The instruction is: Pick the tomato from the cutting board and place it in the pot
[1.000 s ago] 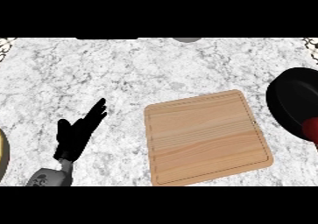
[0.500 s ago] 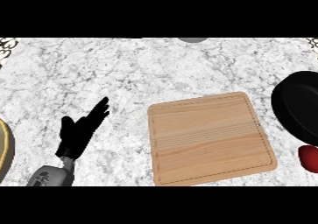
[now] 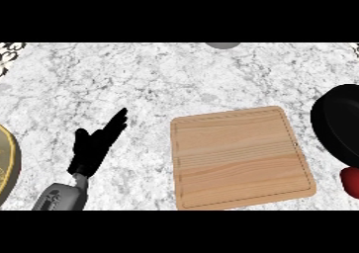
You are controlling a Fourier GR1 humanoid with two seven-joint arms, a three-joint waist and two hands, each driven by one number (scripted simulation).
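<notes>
The red tomato (image 3: pixel 353 181) shows at the right edge of the head view. It lies off the wooden cutting board (image 3: pixel 242 158) and just below the black pot (image 3: pixel 344 123), partly cut off by the view's edge. Nothing lies on the board. The pot is also cut off at the right, and its inside looks plain black. My left hand (image 3: pixel 96 144) rests open on the counter left of the board, fingers pointing up and to the right, holding nothing. My right hand does not show.
A gold-rimmed plate (image 3: pixel 2 168) pokes in at the left edge near my left forearm. A small grey round object (image 3: pixel 223 45) sits at the counter's far edge. Patterned wall corners show at the top left and right.
The tomato has moved down from the pot's lower rim to a spot below the pot. The whole scene has slid slightly right in the view. My left hand has kept its pose.
</notes>
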